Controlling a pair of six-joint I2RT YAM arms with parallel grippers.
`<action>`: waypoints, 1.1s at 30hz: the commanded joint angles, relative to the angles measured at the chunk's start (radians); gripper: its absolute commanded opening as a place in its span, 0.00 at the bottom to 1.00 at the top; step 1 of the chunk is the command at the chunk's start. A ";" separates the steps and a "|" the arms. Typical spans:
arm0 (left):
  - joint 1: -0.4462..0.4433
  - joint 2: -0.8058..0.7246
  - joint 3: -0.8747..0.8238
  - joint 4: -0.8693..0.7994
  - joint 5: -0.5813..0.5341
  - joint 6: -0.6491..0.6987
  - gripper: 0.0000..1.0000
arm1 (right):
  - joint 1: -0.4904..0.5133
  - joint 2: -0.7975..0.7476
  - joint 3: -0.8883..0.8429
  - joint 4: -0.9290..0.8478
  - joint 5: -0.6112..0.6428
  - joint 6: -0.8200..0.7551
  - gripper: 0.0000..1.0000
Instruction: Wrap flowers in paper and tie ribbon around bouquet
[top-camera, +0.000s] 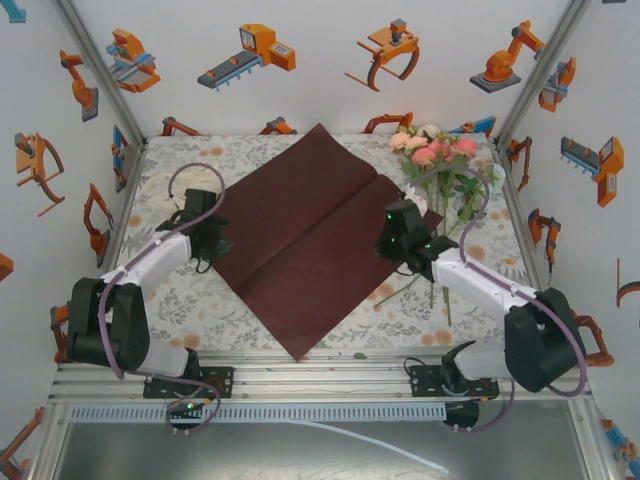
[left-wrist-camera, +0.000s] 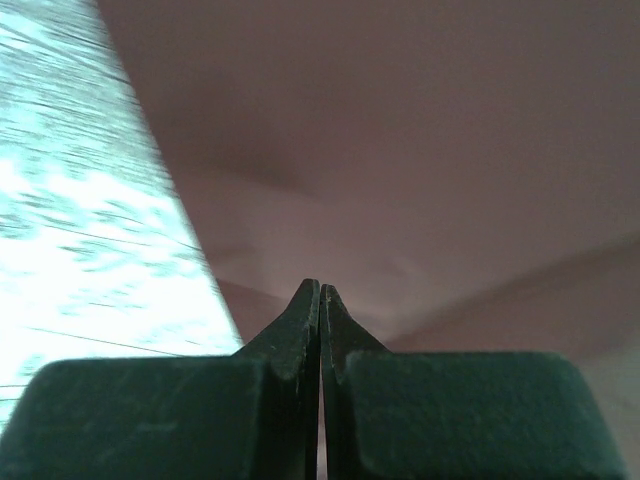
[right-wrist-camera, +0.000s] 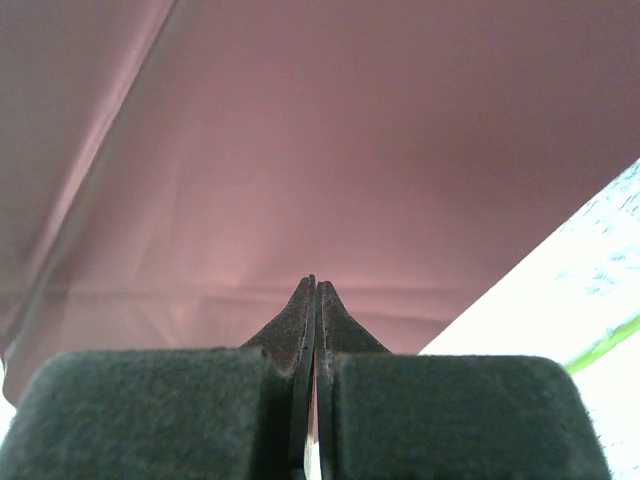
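The dark red paper lies spread flat as a diamond in the middle of the table. My left gripper sits at its left corner. In the left wrist view its jaws are pressed together, empty, above the paper near its edge. My right gripper is at the paper's right side, shut and empty above the paper. The flowers lie unwrapped at the back right. Their stems run toward me past the paper's right corner, and one green stem shows at the edge. No ribbon is clearly visible.
A floral tablecloth covers the table, with white printed walls on three sides. An aluminium rail runs along the near edge between the arm bases. A thin white strip lies on the grey ledge below it; I cannot tell whether it is ribbon.
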 joint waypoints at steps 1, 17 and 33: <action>-0.091 0.008 -0.032 0.063 0.111 -0.085 0.07 | -0.066 0.105 0.056 -0.017 -0.035 -0.068 0.00; -0.208 0.127 -0.108 0.065 0.010 -0.063 0.06 | -0.191 0.284 0.130 -0.035 -0.118 -0.164 0.00; -0.240 -0.260 -0.097 0.077 0.221 -0.043 0.24 | -0.524 0.231 0.317 -0.152 -0.080 -0.380 0.33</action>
